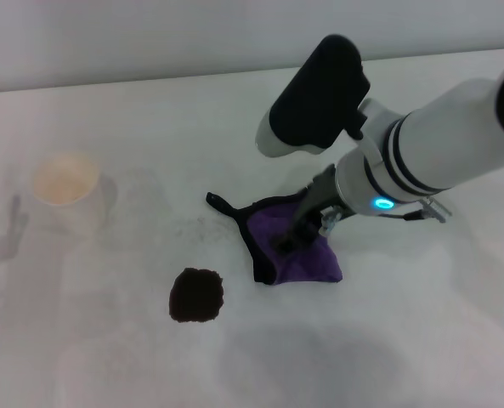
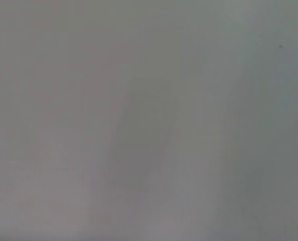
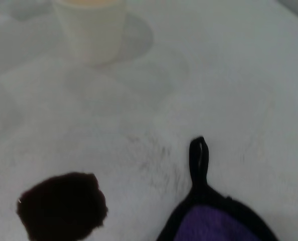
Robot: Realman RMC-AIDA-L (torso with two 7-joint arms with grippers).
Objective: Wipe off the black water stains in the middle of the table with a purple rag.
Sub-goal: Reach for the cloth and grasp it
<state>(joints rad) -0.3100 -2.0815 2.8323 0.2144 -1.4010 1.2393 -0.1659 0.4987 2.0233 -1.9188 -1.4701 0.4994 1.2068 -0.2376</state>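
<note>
Right gripper (image 1: 292,236) presses down into the purple rag (image 1: 296,248), seemingly pinching its cloth, on the white bench (image 1: 404,340). Black water stain (image 1: 196,295) lies just beside the rag, apart, paper cup (image 1: 65,183) beyond.

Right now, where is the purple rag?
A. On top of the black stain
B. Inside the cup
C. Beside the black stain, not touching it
C: the purple rag lies on the table under the right gripper, with bare white surface between it and the black stain.
</note>
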